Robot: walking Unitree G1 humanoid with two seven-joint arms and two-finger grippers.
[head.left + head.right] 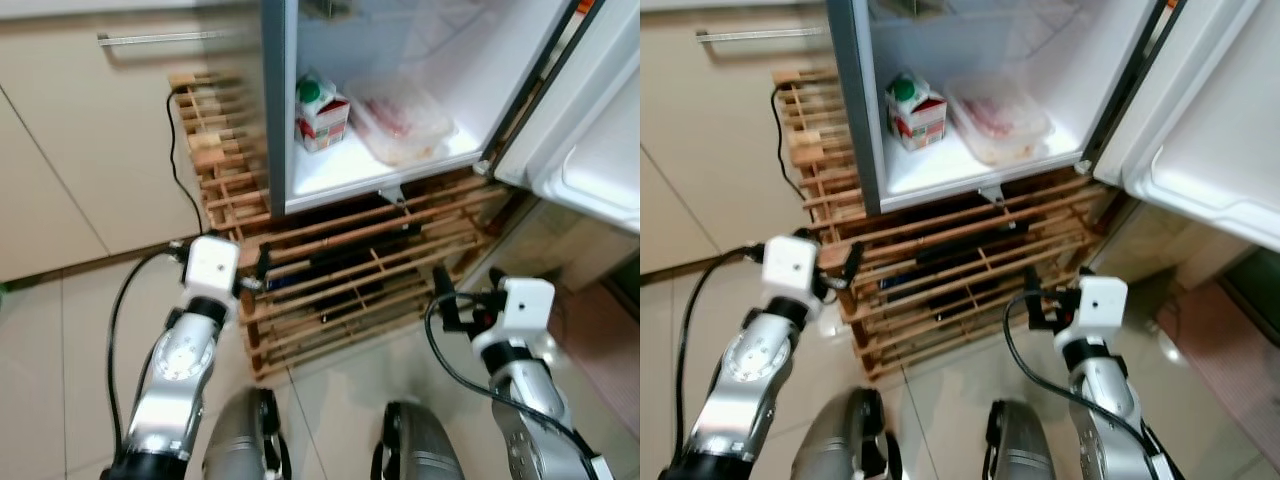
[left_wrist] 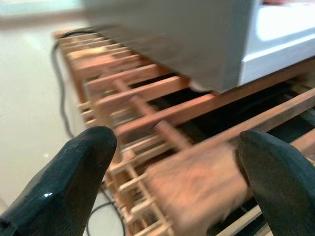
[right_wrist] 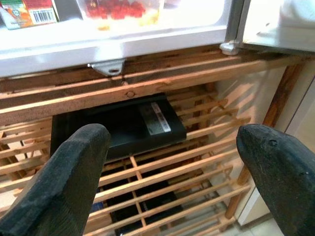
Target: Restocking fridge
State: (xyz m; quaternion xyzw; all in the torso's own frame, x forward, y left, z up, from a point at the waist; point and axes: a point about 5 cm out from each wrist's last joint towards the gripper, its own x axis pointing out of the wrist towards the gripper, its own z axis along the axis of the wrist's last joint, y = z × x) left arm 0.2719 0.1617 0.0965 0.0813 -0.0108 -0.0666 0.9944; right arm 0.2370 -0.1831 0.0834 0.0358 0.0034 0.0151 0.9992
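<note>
My left gripper (image 2: 174, 177) has its two black fingers spread wide with nothing between them, held in front of the wooden slatted rack (image 1: 340, 270) near its left end, just below the fridge's (image 1: 855, 120) grey corner; that wrist view is blurred, so I cannot tell whether a fingertip touches a slat. My right gripper (image 3: 172, 182) is likewise released and empty, its fingers wide apart, pointing at the rack's right part, where a flat black box (image 3: 133, 123) with a pale label lies on a slatted shelf. The fridge stands on top of this rack with its door (image 1: 1210, 150) swung open on my right. On the white lower shelf inside, a milk carton (image 1: 322, 112) with a green cap stands upright at the left, and just beside it on the right lies a clear plastic container (image 1: 405, 120) holding something red. A black cable (image 1: 178, 170) runs down past the rack's left side along the beige cabinet (image 1: 90, 140). Both arms hang low over the pale tiled floor (image 1: 50, 380).
</note>
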